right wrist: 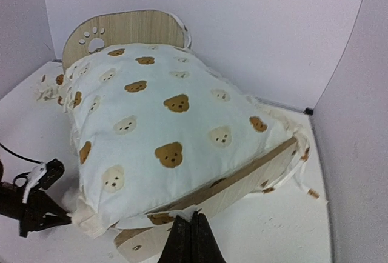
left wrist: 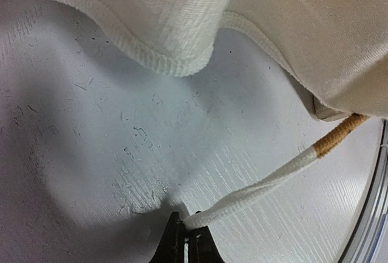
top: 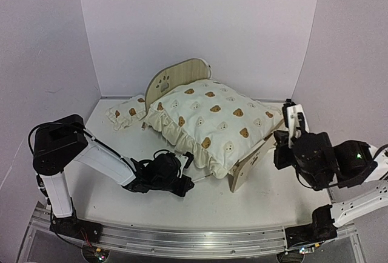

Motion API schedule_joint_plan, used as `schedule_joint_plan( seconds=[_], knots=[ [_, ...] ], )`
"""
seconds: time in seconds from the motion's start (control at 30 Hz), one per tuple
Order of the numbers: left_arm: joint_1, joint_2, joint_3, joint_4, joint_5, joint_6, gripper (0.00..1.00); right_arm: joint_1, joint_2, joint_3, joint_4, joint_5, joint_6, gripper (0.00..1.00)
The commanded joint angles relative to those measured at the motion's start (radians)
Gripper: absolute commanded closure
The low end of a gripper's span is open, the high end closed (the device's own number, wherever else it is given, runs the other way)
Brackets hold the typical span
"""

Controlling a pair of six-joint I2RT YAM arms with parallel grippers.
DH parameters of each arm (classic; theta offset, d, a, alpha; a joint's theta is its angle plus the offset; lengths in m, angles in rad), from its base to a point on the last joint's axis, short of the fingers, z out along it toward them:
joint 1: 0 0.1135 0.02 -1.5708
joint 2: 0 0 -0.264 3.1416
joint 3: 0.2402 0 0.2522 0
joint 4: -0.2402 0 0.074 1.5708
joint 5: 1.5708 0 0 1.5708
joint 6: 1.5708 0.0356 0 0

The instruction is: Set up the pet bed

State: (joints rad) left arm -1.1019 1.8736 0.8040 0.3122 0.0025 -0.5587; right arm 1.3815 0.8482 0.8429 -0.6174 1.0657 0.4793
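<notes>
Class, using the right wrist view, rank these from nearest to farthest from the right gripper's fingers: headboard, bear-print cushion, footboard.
1. The footboard: just beyond the right gripper, low in the view.
2. The bear-print cushion: lying on the bed, mid-view.
3. The headboard: at the far end, upper left, with a paw-print cutout.

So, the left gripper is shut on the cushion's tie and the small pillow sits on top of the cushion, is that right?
No: the top view shows the small pillow on the table beside the cushion. The left gripper is shut on the tie.
</notes>
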Motion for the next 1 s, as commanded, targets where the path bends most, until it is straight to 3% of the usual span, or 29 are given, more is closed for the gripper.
schedule_joint_plan(
  seconds=[0.0, 0.07, 0.2, 0.43, 0.57, 0.8, 0.9, 0.97],
  knots=[
    [0.006, 0.056, -0.042, -0.26, -0.077, -0.004, 1.0, -0.197, 0.135, 0.16, 0.088, 0.063, -0.291, 1.0],
    [0.001, 0.052, -0.043, -0.261, -0.056, 0.003, 1.0, -0.292, 0.184, 0.166, 0.087, -0.052, -0.293, 1.0],
    [-0.004, 0.023, -0.081, -0.273, -0.061, -0.013, 1.0, -0.373, 0.239, 0.193, 0.092, -0.082, -0.352, 1.0],
    [-0.004, -0.027, -0.196, -0.333, -0.124, -0.097, 1.0, -0.697, 0.264, 0.231, 0.088, -0.285, -0.403, 1.0],
    [-0.004, -0.036, -0.18, -0.35, -0.13, -0.085, 1.0, -0.705, 0.301, 0.24, 0.114, -0.393, -0.428, 1.0],
    [-0.004, 0.086, -0.091, -0.508, -0.057, -0.051, 1.0, -0.732, 0.362, 0.274, 0.102, -0.615, -0.512, 1.0],
    [0.012, -0.027, -0.097, -0.566, -0.068, -0.034, 1.0, -0.736, 0.338, 0.201, 0.092, -0.655, -0.493, 1.0],
    [0.023, -0.187, -0.123, -0.6, -0.086, 0.015, 1.0, -0.74, 0.335, 0.134, 0.1, -0.635, -0.487, 1.0]
  ],
)
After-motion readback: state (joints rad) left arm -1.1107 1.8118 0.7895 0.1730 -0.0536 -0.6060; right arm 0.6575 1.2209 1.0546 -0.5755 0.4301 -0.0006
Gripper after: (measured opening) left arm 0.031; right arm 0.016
